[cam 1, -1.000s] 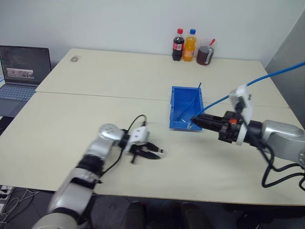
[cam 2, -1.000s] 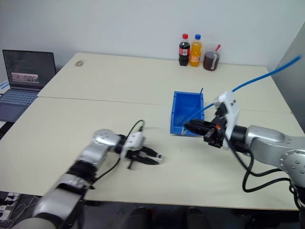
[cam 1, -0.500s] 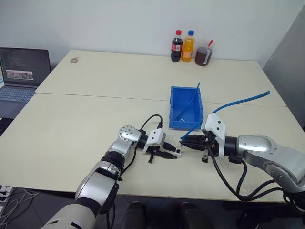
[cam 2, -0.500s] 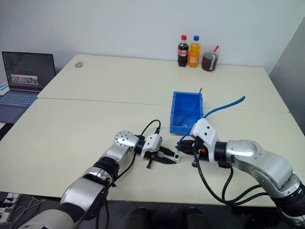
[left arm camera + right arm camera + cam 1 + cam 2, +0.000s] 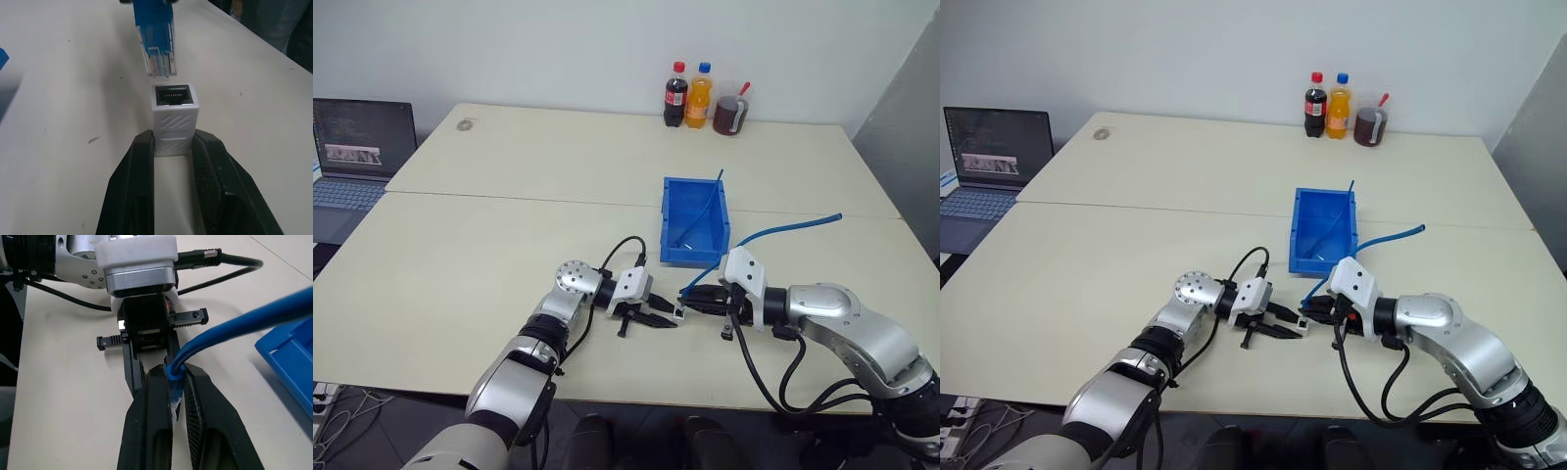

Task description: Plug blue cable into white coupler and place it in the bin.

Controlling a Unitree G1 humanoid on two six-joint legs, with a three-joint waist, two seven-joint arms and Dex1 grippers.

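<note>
My left gripper (image 5: 173,143) is shut on the white coupler (image 5: 173,119), low over the table near its front edge, with the dark socket facing away from the fingers. My right gripper (image 5: 174,378) is shut on the blue cable (image 5: 244,320) just behind its plug (image 5: 156,46). The plug's tip hangs right at the socket's mouth, apart from it by a small gap. In the head views the two grippers meet tip to tip, coupler (image 5: 678,312) between them, and the cable (image 5: 783,231) arcs off to the right. The bin (image 5: 690,257) stands just beyond them.
A shorter blue cable (image 5: 706,210) lies inside the bin. Two bottles (image 5: 676,94) and a cup (image 5: 731,113) stand at the table's far edge. An open laptop (image 5: 362,147) sits off the table to the left.
My right gripper has come down and leftward with the cable, rolling its wrist, and brought the plug up to the coupler. The left gripper moved toward the middle early on, then kept still.
</note>
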